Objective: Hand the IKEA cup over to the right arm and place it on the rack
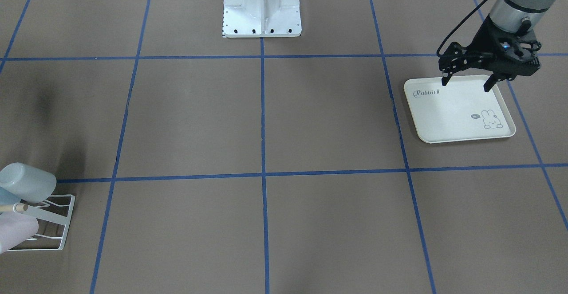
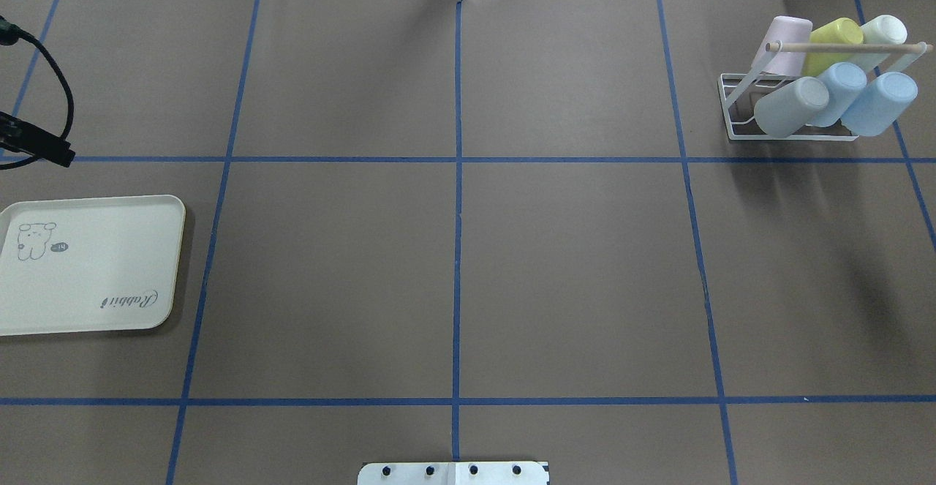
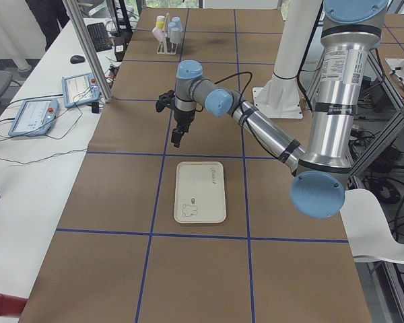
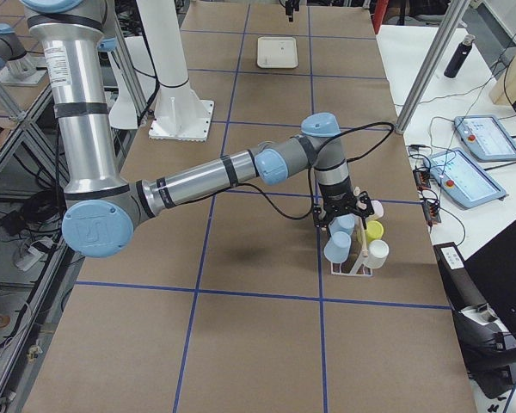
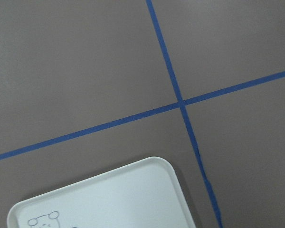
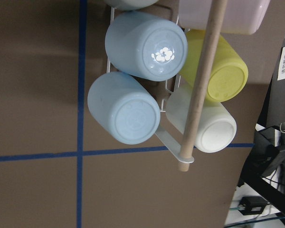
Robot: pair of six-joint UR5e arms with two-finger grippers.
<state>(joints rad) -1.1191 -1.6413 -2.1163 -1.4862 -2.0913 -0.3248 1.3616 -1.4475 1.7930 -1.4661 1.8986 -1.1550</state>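
The white wire rack [image 2: 735, 101] with a wooden dowel [image 2: 841, 47] stands at the far right and holds several cups: grey [image 2: 790, 107], two blue [image 2: 877, 103], pink, yellow and white. The right wrist view looks down on the cup bottoms [image 6: 130, 116] and the dowel [image 6: 202, 85]. My right gripper [image 4: 338, 219] hangs just above the rack; it shows only in the exterior right view, and it is open. My left gripper [image 1: 466, 84] is open and empty, above the far edge of the tray.
The cream rabbit-print tray [image 1: 457, 112] lies bare on my left side and also shows in the overhead view [image 2: 95, 265]. The robot's base [image 1: 262, 8] stands at the table's middle edge. Blue tape lines mark the brown table.
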